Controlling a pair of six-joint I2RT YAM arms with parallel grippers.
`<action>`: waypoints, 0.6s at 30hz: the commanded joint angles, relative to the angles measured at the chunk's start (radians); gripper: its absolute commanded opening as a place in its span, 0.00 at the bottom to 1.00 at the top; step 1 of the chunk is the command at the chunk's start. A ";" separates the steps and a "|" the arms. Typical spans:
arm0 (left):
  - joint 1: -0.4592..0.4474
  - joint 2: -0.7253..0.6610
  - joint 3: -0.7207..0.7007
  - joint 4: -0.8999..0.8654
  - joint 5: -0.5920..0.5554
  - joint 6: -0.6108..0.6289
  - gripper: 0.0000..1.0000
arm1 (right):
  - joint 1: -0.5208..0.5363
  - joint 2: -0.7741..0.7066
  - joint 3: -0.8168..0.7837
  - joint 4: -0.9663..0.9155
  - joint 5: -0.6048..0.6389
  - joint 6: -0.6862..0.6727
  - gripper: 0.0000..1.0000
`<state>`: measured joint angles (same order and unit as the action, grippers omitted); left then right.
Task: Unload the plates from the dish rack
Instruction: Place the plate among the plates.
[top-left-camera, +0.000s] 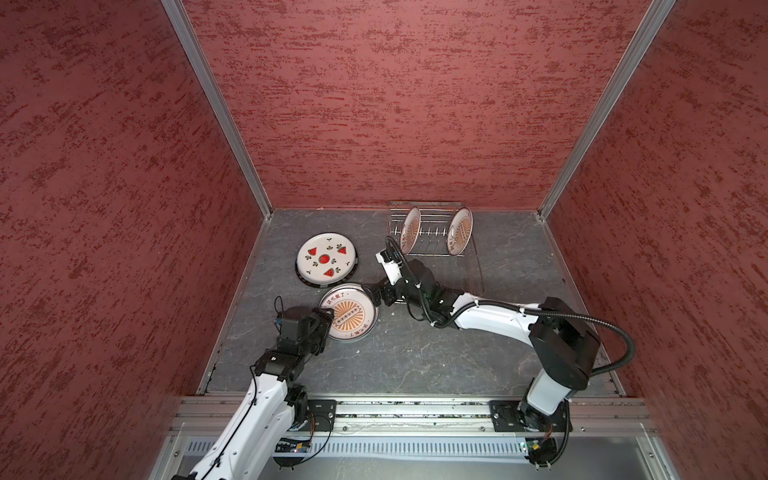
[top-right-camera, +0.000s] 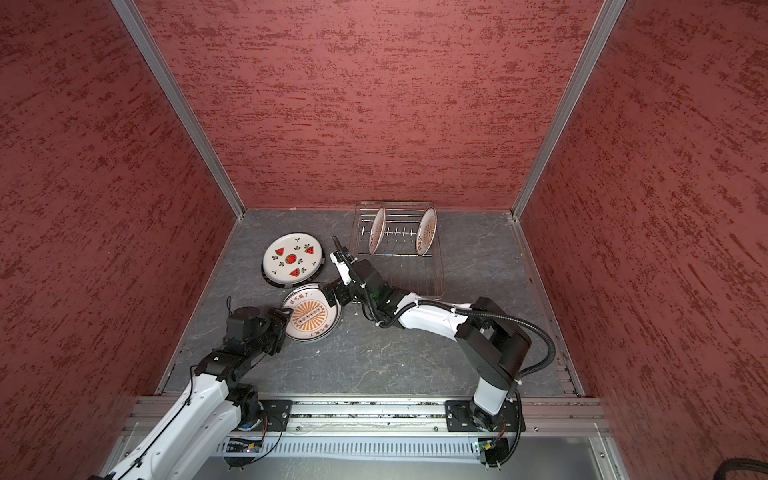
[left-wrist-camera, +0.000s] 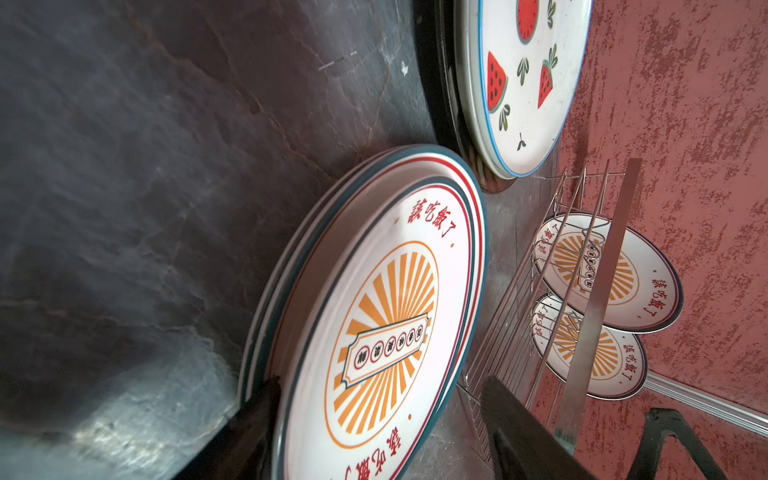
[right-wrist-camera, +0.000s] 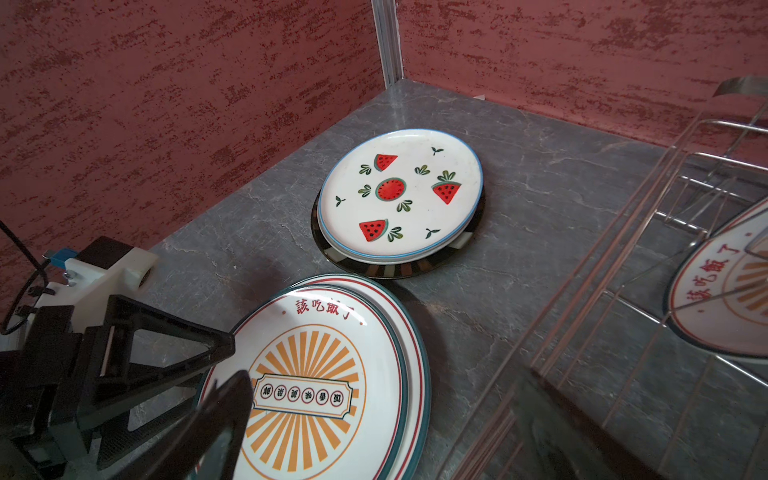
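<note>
Slate table (top-left-camera: 415, 357), sunburst plate (top-left-camera: 349, 319) between left gripper (top-left-camera: 327, 321) and right gripper (top-left-camera: 375, 297), both spread

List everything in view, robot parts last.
rack: one, silver wire, back of table
small sunburst plates: two, white and orange, upright in rack
watermelon plate: one, white, flat on top of a stack left of rack
dark-rimmed plate: one, bottom of that stack
large sunburst plate: one, white and orange, tops a nearer stack; number beneath unclear
table: one, grey stone look
walls: three, mottled red
left gripper: black, open, at large sunburst plate's near-left rim
right gripper: black, open, at its far-right rim
</note>
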<state>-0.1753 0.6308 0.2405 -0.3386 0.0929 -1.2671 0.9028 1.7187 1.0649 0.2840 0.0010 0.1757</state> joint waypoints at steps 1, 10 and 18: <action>-0.007 0.012 0.030 -0.045 -0.045 0.016 0.76 | 0.005 -0.039 -0.018 0.029 0.031 -0.011 0.99; -0.016 0.004 0.042 -0.069 -0.100 0.037 0.76 | 0.006 -0.073 -0.049 0.053 0.074 -0.019 0.99; -0.016 -0.029 0.073 -0.113 -0.124 0.047 0.77 | 0.004 -0.098 -0.063 0.067 0.103 -0.021 0.99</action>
<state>-0.1894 0.6163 0.2771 -0.4183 -0.0036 -1.2427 0.9028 1.6592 1.0168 0.3065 0.0586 0.1749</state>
